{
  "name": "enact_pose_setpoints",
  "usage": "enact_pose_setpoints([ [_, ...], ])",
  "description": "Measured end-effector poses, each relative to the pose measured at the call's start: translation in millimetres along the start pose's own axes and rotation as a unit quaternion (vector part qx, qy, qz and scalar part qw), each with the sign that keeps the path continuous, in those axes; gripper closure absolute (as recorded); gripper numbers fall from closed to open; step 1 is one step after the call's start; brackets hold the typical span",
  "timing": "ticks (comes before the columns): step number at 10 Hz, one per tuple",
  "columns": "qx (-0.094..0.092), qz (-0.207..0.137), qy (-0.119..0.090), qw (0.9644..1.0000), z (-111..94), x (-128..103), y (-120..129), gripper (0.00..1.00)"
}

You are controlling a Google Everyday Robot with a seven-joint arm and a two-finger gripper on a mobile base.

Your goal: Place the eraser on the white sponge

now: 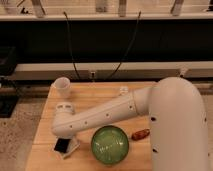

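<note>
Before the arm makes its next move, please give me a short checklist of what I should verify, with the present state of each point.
1. Is the eraser on the sponge? Ok: the black block rests on the white one.
2. Where is the gripper? Ok: at the end of the arm, just above the eraser, at the front left of the table.
3. Is the gripper free of the eraser? Cannot tell: the arm hides it.
4. Is the bowl apart from the sponge? Ok: a gap shows between them.
5. Is the cup out of the way? Ok: it stands at the back left corner.
</note>
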Motion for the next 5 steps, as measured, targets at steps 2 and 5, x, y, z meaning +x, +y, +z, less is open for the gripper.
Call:
enact_pose_setpoints([
  [2,-0.002,-0.005,0.001,1.0,-5.0,1.3,1.3,0.97],
  [5,-0.016,-0.017,0.0,0.9997,-7.0,3.4,7.3,0.97],
])
